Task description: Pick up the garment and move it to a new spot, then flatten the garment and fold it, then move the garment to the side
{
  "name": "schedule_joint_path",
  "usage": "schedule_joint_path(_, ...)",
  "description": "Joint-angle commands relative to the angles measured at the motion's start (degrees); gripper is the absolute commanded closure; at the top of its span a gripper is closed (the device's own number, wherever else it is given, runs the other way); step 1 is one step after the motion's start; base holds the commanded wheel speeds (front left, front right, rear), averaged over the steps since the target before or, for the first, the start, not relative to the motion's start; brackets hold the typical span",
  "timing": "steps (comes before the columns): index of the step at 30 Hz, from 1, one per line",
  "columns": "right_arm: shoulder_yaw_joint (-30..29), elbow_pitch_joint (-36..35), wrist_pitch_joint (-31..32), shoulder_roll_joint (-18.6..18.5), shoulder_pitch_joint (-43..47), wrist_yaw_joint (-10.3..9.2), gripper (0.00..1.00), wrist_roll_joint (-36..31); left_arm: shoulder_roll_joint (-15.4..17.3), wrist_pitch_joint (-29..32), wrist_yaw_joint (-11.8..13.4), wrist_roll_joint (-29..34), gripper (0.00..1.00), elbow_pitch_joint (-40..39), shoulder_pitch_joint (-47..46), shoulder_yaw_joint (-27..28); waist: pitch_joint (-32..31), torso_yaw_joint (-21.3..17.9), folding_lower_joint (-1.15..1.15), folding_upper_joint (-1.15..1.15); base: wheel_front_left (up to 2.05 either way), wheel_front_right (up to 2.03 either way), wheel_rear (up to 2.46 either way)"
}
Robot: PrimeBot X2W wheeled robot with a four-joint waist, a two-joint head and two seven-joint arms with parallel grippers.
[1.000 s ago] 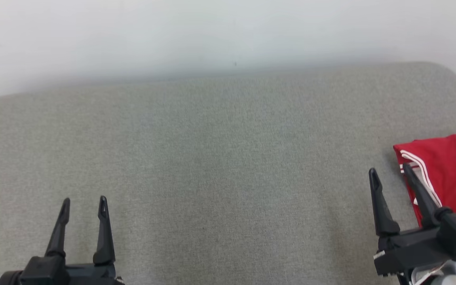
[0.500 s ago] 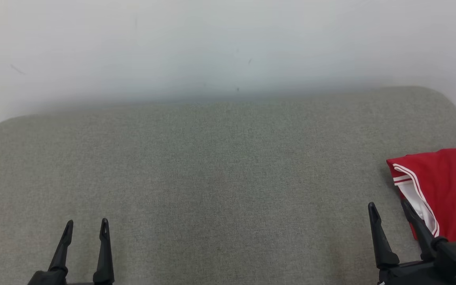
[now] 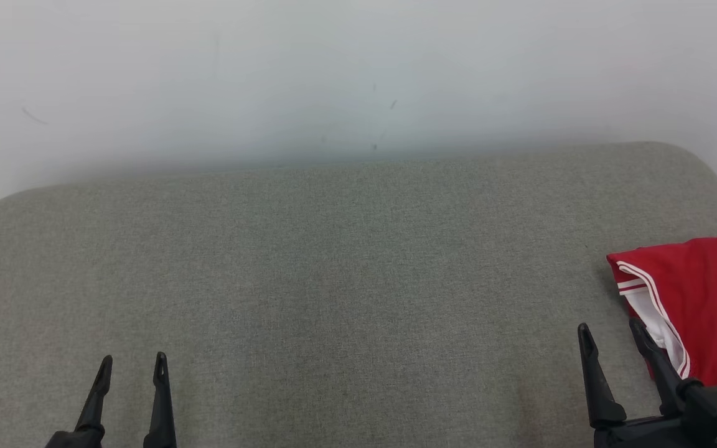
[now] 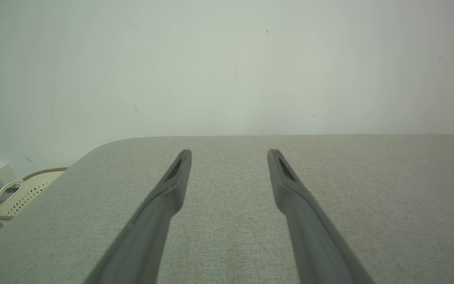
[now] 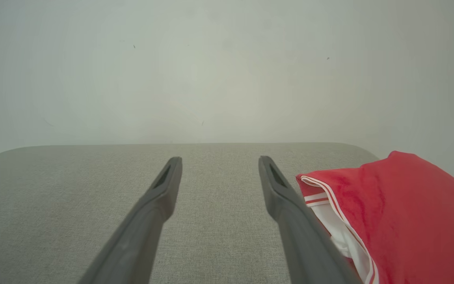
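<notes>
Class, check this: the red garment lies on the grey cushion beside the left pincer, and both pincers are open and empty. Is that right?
One slip: the head view shows the red garment beside the right pincer, not the left pincer. The rest holds: it lies on the grey cushion, and both pincers are open and empty.
</notes>
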Motion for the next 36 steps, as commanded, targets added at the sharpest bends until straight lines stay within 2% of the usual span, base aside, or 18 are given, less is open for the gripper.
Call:
schedule_joint_path(1,0.2,-0.2,0.0,0.2,0.2,-0.05,0.0,-0.3,0.2,-0.2,0.2,-0.3,0.0,0.2,0.4,0.0,0.0,0.0,0.0,0.0,0.0,0.0,0.0)
schedule_joint_path(20,0.6,-0.3,-0.2,0.4,-0.5,-0.05,0.0,0.7,0.6,-0.2,0.7,-0.6,0.0,1.0,0.3,-0.3,0.0,0.3,0.0,0.0,0.0,0.0,0.0)
schedule_joint_path(21,0.6,0.0,0.0,0.3,-0.1,0.01,1.0,0.6,0.0,0.0,0.5,-0.4,1.0,0.9,0.0,-0.4,0.0,0.3,0.0,0.0,0.0,0.0,0.0)
schedule_joint_path(23,0.6,0.6,-0.1,0.4,0.1,0.01,1.0,1.2,-0.4,0.1,0.4,-1.0,1.0,1.2,0.3,-0.5,0.0,0.3,0.0,0.0,0.0,0.0,0.0)
schedule_joint_path(26,-0.5,1.7,0.7,0.3,-0.5,0.01,1.0,5.5,-1.0,0.1,-0.3,-4.5,1.0,1.6,-0.1,-0.6,0.1,0.3,0.0,0.0,0.0,0.0,0.0)
schedule_joint_path(36,-4.1,7.6,3.8,-1.2,-3.9,0.01,1.0,18.0,-2.7,0.0,-4.2,-15.6,1.0,6.8,-3.7,-2.0,0.2,0.3,0.0,0.0,0.0,0.0,0.0)
